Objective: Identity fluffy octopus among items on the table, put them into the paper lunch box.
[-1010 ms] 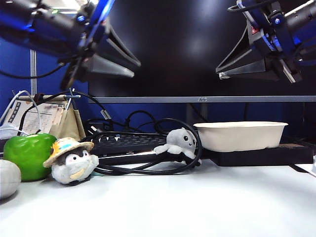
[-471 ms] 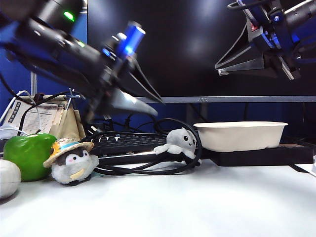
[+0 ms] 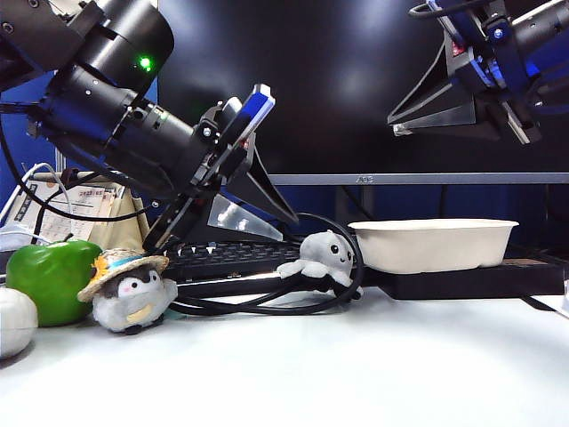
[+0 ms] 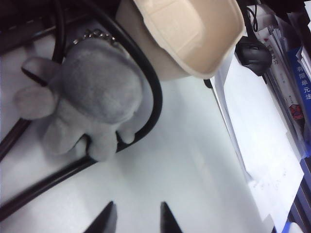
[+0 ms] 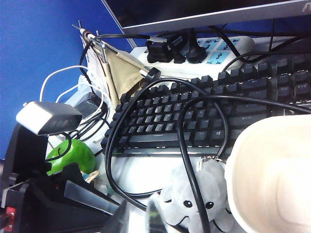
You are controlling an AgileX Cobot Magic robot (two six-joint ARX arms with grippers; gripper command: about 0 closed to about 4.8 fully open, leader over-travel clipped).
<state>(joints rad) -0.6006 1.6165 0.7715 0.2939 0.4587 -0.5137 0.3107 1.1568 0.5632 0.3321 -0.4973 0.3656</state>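
Observation:
The fluffy octopus point(image 3: 324, 255) is a small grey plush that sits at the back of the table point(image 3: 356, 365), inside a loop of black cable point(image 3: 267, 307). Just right of it stands the paper lunch box point(image 3: 433, 242), off-white and empty. My left gripper point(image 3: 292, 229) hangs low just left of the octopus, tips pointing at it. In the left wrist view the octopus point(image 4: 92, 97) lies a short way ahead of the left gripper point(image 4: 137, 214), which is open with bare table between its tips. My right gripper point(image 3: 396, 124) hangs high above the box, open and empty. The right wrist view shows the octopus point(image 5: 197, 199).
A penguin plush with a straw hat point(image 3: 129, 289), a green fruit point(image 3: 52, 277) and a white ball point(image 3: 13, 320) sit at the left. A black keyboard point(image 5: 194, 116) and a power strip point(image 5: 194, 48) lie behind the octopus. The box stands on a black slab point(image 3: 471, 280).
My left arm has swung down from the upper left and rightward, bringing its gripper close to the octopus. The right arm and all the objects have stayed put.

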